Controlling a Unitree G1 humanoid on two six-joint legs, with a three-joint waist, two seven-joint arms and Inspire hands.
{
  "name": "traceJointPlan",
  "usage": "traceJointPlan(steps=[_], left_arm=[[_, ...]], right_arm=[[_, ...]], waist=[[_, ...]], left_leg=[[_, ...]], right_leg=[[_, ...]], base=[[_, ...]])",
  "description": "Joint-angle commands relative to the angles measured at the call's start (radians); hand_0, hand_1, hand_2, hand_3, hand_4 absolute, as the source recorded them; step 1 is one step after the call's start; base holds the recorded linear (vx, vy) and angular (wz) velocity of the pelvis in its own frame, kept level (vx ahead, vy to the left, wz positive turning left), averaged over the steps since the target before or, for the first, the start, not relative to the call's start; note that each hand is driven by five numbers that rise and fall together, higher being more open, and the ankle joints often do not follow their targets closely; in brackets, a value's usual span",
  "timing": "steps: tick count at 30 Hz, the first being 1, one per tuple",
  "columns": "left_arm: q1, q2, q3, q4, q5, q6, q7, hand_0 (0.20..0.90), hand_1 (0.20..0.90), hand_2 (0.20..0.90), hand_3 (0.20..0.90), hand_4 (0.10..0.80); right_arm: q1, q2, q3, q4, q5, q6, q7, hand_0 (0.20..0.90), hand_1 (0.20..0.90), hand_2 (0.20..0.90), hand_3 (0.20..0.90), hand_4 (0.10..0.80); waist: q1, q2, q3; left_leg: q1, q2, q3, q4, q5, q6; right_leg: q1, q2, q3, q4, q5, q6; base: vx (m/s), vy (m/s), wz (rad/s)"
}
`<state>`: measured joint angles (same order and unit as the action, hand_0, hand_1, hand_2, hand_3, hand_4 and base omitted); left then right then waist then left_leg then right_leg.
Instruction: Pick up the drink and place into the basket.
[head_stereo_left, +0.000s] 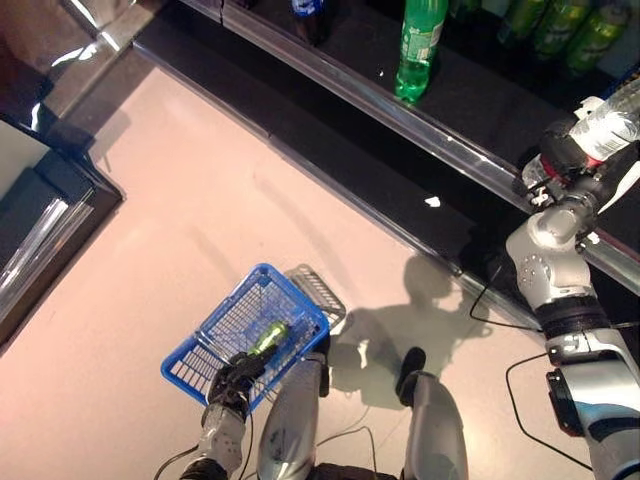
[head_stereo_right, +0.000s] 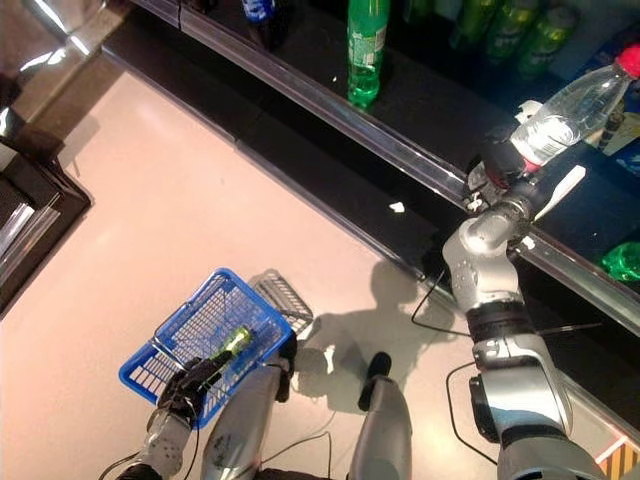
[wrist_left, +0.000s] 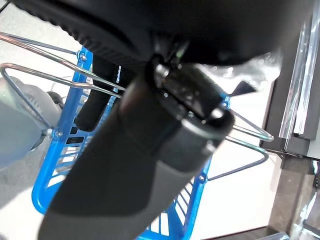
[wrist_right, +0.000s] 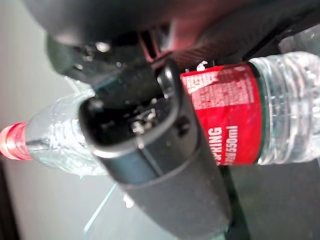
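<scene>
right hand (head_stereo_right: 505, 165) raised at the shelf (head_stereo_right: 400, 150), gripping water bottle (head_stereo_right: 570, 110).

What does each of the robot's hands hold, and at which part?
The right hand grips a clear water bottle around its red-labelled middle. The left hand is curled round the wire handle of the blue basket.
</scene>
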<state>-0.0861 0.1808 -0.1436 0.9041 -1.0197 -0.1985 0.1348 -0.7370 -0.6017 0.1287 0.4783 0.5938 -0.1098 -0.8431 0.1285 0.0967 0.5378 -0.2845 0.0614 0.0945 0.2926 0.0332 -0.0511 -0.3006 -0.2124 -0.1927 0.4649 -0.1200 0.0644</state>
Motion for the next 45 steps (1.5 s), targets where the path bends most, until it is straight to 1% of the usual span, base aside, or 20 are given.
traceJointPlan(steps=[1, 5, 7, 11, 12, 17, 18, 20, 21, 24, 27, 28, 30, 32, 33, 34, 36, 39, 43, 45], left_arm=[[0.149, 0.053, 0.033, -0.104, 0.051, -0.094, -0.039, 0.300, 0.300, 0.300, 0.200, 0.100], [0.169, 0.057, 0.046, -0.129, 0.074, -0.127, -0.070, 0.300, 0.300, 0.300, 0.200, 0.100], [0.181, 0.055, 0.055, -0.148, 0.089, -0.138, -0.074, 0.300, 0.300, 0.300, 0.200, 0.100], [0.202, 0.052, 0.071, -0.212, 0.123, -0.158, -0.112, 0.300, 0.300, 0.300, 0.200, 0.100], [0.206, 0.053, 0.068, -0.225, 0.128, -0.157, -0.111, 0.300, 0.300, 0.300, 0.200, 0.100], [0.232, 0.063, 0.053, -0.328, 0.110, -0.146, -0.175, 0.300, 0.300, 0.300, 0.200, 0.100], [0.238, 0.066, 0.046, -0.365, 0.109, -0.140, -0.179, 0.300, 0.300, 0.300, 0.200, 0.100], [0.250, 0.077, 0.027, -0.419, 0.150, -0.156, -0.184, 0.300, 0.300, 0.300, 0.200, 0.100], [0.252, 0.089, 0.007, -0.471, 0.146, -0.146, -0.177, 0.300, 0.300, 0.300, 0.200, 0.100], [0.258, 0.107, -0.021, -0.588, 0.102, -0.118, -0.178, 0.300, 0.300, 0.300, 0.200, 0.100], [0.261, 0.115, -0.036, -0.657, 0.084, -0.112, -0.181, 0.300, 0.300, 0.300, 0.200, 0.100], [0.264, 0.131, -0.053, -0.743, 0.070, -0.095, -0.168, 0.300, 0.300, 0.300, 0.200, 0.100], [0.260, 0.155, -0.078, -0.834, 0.087, -0.105, -0.158, 0.300, 0.300, 0.300, 0.200, 0.100], [0.251, 0.170, -0.085, -0.887, 0.076, -0.108, -0.166, 0.300, 0.300, 0.300, 0.200, 0.100], [0.244, 0.184, -0.088, -0.942, 0.081, -0.101, -0.165, 0.300, 0.300, 0.300, 0.200, 0.100], [0.242, 0.188, -0.089, -0.952, 0.077, -0.106, -0.175, 0.300, 0.300, 0.300, 0.200, 0.100], [0.228, 0.211, -0.101, -1.035, 0.055, -0.079, -0.188, 0.300, 0.300, 0.300, 0.200, 0.100], [0.201, 0.232, -0.117, -1.106, 0.012, -0.066, -0.205, 0.300, 0.300, 0.300, 0.200, 0.100], [0.162, 0.253, -0.135, -1.178, -0.024, -0.054, -0.237, 0.300, 0.300, 0.300, 0.200, 0.100], [0.143, 0.264, -0.148, -1.214, -0.042, -0.037, -0.256, 0.300, 0.300, 0.300, 0.200, 0.100]], right_arm=[[-0.112, -0.154, -0.077, -0.327, -0.190, -0.104, 0.054, 0.300, 0.300, 0.300, 0.200, 0.100], [-0.035, -0.140, -0.097, -0.446, -0.209, -0.103, 0.120, 0.300, 0.300, 0.300, 0.200, 0.100], [0.008, -0.123, -0.102, -0.504, -0.213, -0.098, 0.151, 0.300, 0.300, 0.300, 0.200, 0.100], [0.108, -0.072, -0.098, -0.602, -0.227, -0.109, 0.258, 0.300, 0.300, 0.300, 0.200, 0.100], [0.124, -0.067, -0.093, -0.623, -0.225, -0.101, 0.269, 0.300, 0.300, 0.300, 0.200, 0.100], [0.213, -0.022, -0.047, -0.727, -0.145, -0.059, 0.420, 0.300, 0.300, 0.300, 0.200, 0.100], [0.227, -0.008, -0.030, -0.750, -0.138, -0.046, 0.439, 0.300, 0.300, 0.300, 0.200, 0.100], [0.247, 0.011, -0.006, -0.776, -0.125, -0.034, 0.485, 0.300, 0.300, 0.300, 0.200, 0.100], [0.255, 0.023, 0.019, -0.792, -0.120, -0.025, 0.492, 0.300, 0.300, 0.300, 0.200, 0.100], [0.262, 0.064, 0.083, -0.808, -0.110, -0.001, 0.504, 0.300, 0.300, 0.300, 0.200, 0.100], [0.262, 0.086, 0.117, -0.813, -0.098, 0.011, 0.506, 0.300, 0.300, 0.300, 0.200, 0.100], [0.266, 0.101, 0.147, -0.824, -0.098, 0.023, 0.498, 0.300, 0.300, 0.300, 0.200, 0.100], [0.249, 0.117, 0.198, -0.822, -0.128, 0.034, 0.483, 0.300, 0.300, 0.300, 0.200, 0.100], [0.239, 0.124, 0.225, -0.817, -0.140, 0.044, 0.475, 0.300, 0.300, 0.300, 0.200, 0.100], [0.230, 0.130, 0.246, -0.812, -0.152, 0.048, 0.458, 0.300, 0.300, 0.300, 0.200, 0.100], [0.228, 0.132, 0.251, -0.810, -0.155, 0.050, 0.456, 0.300, 0.300, 0.300, 0.200, 0.100], [0.214, 0.152, 0.285, -0.773, -0.171, 0.046, 0.429, 0.300, 0.300, 0.300, 0.200, 0.100], [0.192, 0.181, 0.327, -0.726, -0.171, 0.023, 0.414, 0.300, 0.300, 0.300, 0.200, 0.100], [0.168, 0.212, 0.377, -0.668, -0.177, 0.025, 0.397, 0.300, 0.300, 0.300, 0.200, 0.100], [0.160, 0.228, 0.404, -0.629, -0.190, 0.009, 0.389, 0.300, 0.300, 0.300, 0.200, 0.100]], waist=[[-0.024, -0.027, -0.070], [-0.032, -0.040, -0.098], [-0.035, -0.048, -0.114], [-0.042, -0.064, -0.152], [-0.043, -0.066, -0.159], [-0.043, -0.074, -0.207], [-0.040, -0.073, -0.215], [-0.036, -0.071, -0.222], [-0.030, -0.070, -0.224], [-0.013, -0.067, -0.223], [-0.002, -0.066, -0.222], [0.009, -0.065, -0.220], [0.027, -0.060, -0.208], [0.038, -0.056, -0.198], [0.048, -0.052, -0.189], [0.050, -0.052, -0.186], [0.069, -0.046, -0.173], [0.088, -0.040, -0.157], [0.109, -0.034, -0.137], [0.120, -0.032, -0.131]], left_leg=[[0.011, -0.008, -0.037, 0.147, -0.034, -0.021], [0.037, -0.001, -0.024, 0.135, -0.026, -0.023], [0.054, 0.000, -0.020, 0.133, -0.023, -0.024], [0.094, 0.005, -0.008, 0.128, -0.025, -0.026], [0.101, 0.005, -0.006, 0.127, -0.026, -0.026], [0.154, 0.007, 0.002, 0.101, -0.031, -0.026], [0.162, 0.007, 0.003, 0.092, -0.030, -0.027], [0.175, 0.004, 0.002, 0.079, -0.031, -0.026], [0.179, 0.002, 0.000, 0.073, -0.032, -0.025], [0.187, -0.004, -0.009, 0.061, -0.032, -0.024], [0.190, -0.008, -0.018, 0.053, -0.029, -0.024], [0.190, -0.014, -0.028, 0.047, -0.028, -0.022], [0.180, -0.023, -0.044, 0.046, -0.025, -0.020], [0.172, -0.029, -0.055, 0.049, -0.023, -0.019], [0.165, -0.034, -0.066, 0.049, -0.020, -0.018], [0.162, -0.035, -0.069, 0.050, -0.019, -0.018], [0.155, -0.047, -0.089, 0.045, -0.017, -0.017], [0.145, -0.059, -0.112, 0.034, -0.012, -0.014], [0.130, -0.074, -0.141, 0.028, -0.009, -0.010], [0.127, -0.083, -0.155, 0.020, -0.008, -0.009]], right_leg=[[0.115, 0.056, -0.047, -0.076, -0.008, -0.062], [0.148, 0.060, -0.049, -0.097, -0.003, -0.064], [0.172, 0.065, -0.047, -0.108, -0.003, -0.064], [0.226, 0.073, -0.045, -0.134, -0.004, -0.065], [0.236, 0.075, -0.044, -0.140, -0.004, -0.065], [0.301, 0.083, -0.035, -0.186, 0.001, -0.062], [0.311, 0.084, -0.035, -0.196, 0.001, -0.061], [0.324, 0.085, -0.036, -0.206, 0.003, -0.059], [0.329, 0.085, -0.036, -0.212, 0.005, -0.059], [0.342, 0.085, -0.043, -0.218, 0.007, -0.058], [0.348, 0.084, -0.050, -0.221, 0.009, -0.057], [0.353, 0.083, -0.058, -0.225, 0.011, -0.056], [0.350, 0.080, -0.071, -0.222, 0.013, -0.055], [0.349, 0.079, -0.079, -0.220, 0.013, -0.056], [0.348, 0.078, -0.087, -0.219, 0.013, -0.057], [0.347, 0.078, -0.090, -0.219, 0.013, -0.057], [0.345, 0.075, -0.102, -0.216, 0.017, -0.055], [0.340, 0.073, -0.120, -0.215, 0.020, -0.051], [0.331, 0.070, -0.139, -0.215, 0.025, -0.050], [0.329, 0.069, -0.148, -0.221, 0.030, -0.047]], base=[[0.000, 0.000, 0.00], [0.000, 0.000, 0.00], [0.035, 0.013, -0.04], [0.052, 0.006, -0.01], [0.077, 0.004, -0.02], [0.089, 0.017, 0.01], [0.044, 0.029, 0.01], [0.027, 0.021, 0.04], [0.000, 0.008, 0.06], [-0.015, 0.006, 0.08], [-0.015, 0.007, 0.10], [-0.040, 0.014, 0.15], [-0.071, 0.004, 0.20], [-0.066, 0.003, 0.27], [-0.059, 0.008, 0.24], [-0.058, 0.002, 0.30], [-0.046, -0.012, 0.31], [-0.070, -0.028, 0.18], [-0.059, -0.034, 0.26], [-0.029, -0.030, 0.18]])
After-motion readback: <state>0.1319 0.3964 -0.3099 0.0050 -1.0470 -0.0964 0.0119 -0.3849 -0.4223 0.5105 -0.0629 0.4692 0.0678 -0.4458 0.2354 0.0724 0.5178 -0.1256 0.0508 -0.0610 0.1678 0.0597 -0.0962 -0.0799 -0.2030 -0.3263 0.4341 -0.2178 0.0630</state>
